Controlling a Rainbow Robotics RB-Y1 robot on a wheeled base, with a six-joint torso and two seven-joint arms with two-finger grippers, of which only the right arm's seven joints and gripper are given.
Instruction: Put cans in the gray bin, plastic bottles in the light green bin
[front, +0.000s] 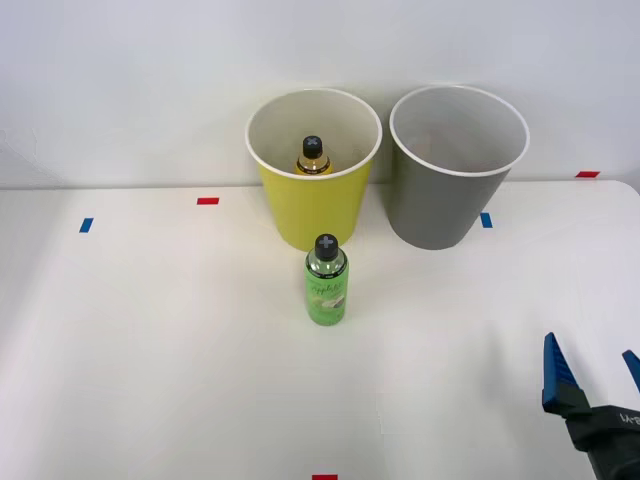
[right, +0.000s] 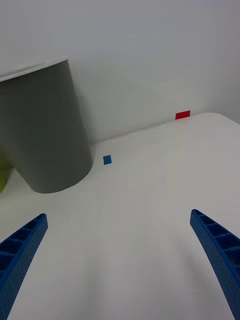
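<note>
A clear green plastic bottle (front: 326, 279) with a black cap stands upright on the white table, just in front of the light green bin (front: 314, 215). Inside that bin an amber bottle (front: 313, 158) with a black cap shows. The gray bin (front: 440, 210) (right: 45, 135) stands to its right with a pale inside; any can within is hidden. My right gripper (front: 592, 368) (right: 120, 265) hovers open at the near right of the table, well apart from the green bottle, with nothing between its blue ribbed fingers (right: 22, 250).
Small tape marks lie on the table: red ones (front: 207, 201) (front: 587, 174) (right: 183, 115) and blue ones (front: 86, 225) (front: 486, 220) (right: 107, 160). A white wall rises right behind the bins. The table's right corner curves near the gray bin.
</note>
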